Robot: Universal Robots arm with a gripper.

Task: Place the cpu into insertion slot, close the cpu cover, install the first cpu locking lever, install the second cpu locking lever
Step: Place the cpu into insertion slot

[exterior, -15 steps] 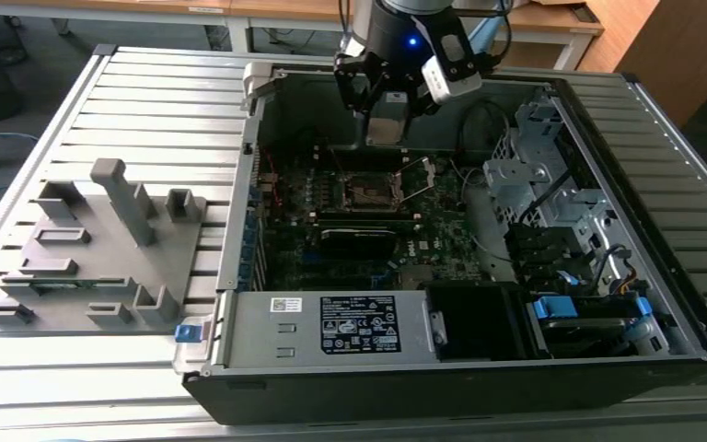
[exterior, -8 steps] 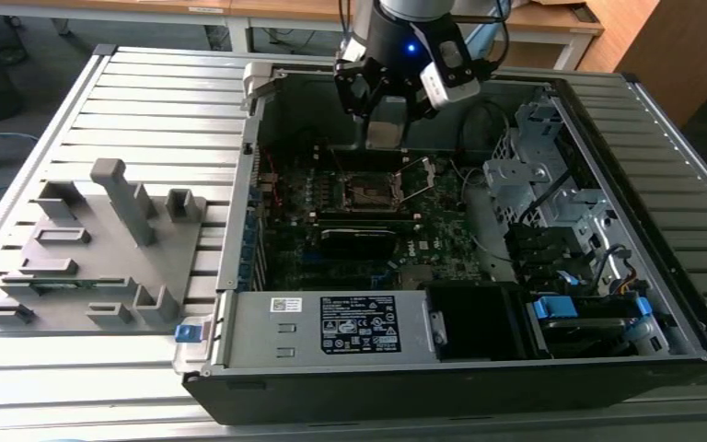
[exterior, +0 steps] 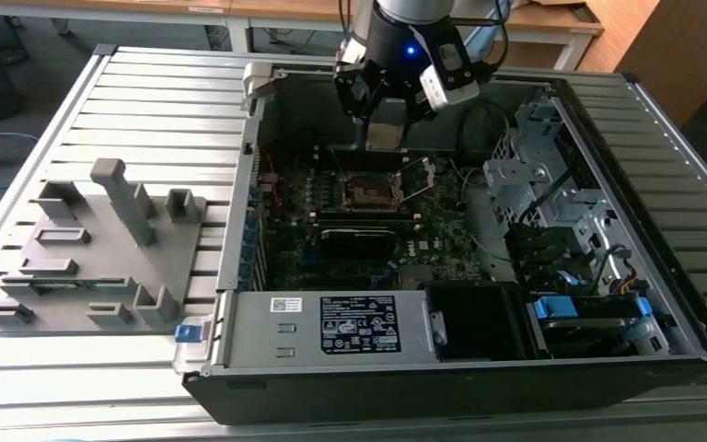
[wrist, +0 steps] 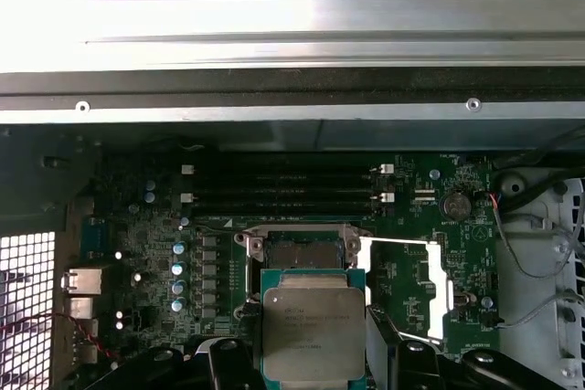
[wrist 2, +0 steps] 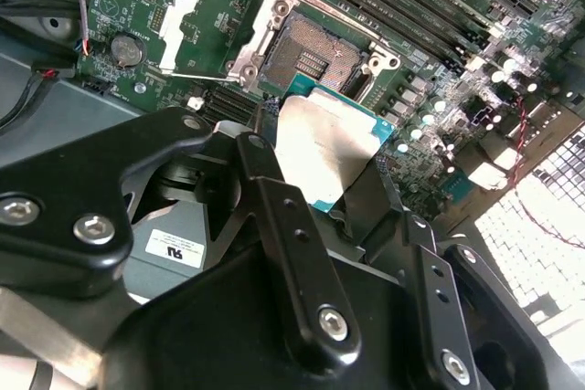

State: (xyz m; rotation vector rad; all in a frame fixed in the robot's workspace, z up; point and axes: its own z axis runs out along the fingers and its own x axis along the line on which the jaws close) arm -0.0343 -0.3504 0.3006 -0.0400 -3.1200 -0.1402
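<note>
The main risk here is a bad seating. The cpu hangs close to the insertion slot, and if it goes down tilted or turned off the slot's square, an edge could scrape the contacts in the dark centre or lodge on the silvery rim. A slip in the pinch would do the same — the claw holds the chip only by two opposite edges, a dark finger on each side, with the dull metal top showing between them.

In both wrist views the chip lies between the claw and the slot, near it but apart; whether it is squarely above it I cannot tell. The cpu cover stands swung open just beside the slot, so a sideways drift could clip its frame.

In the exterior view the claw hovers in the upper middle of the frame, over the slot inside the open computer case on the slatted tabletop.
</note>
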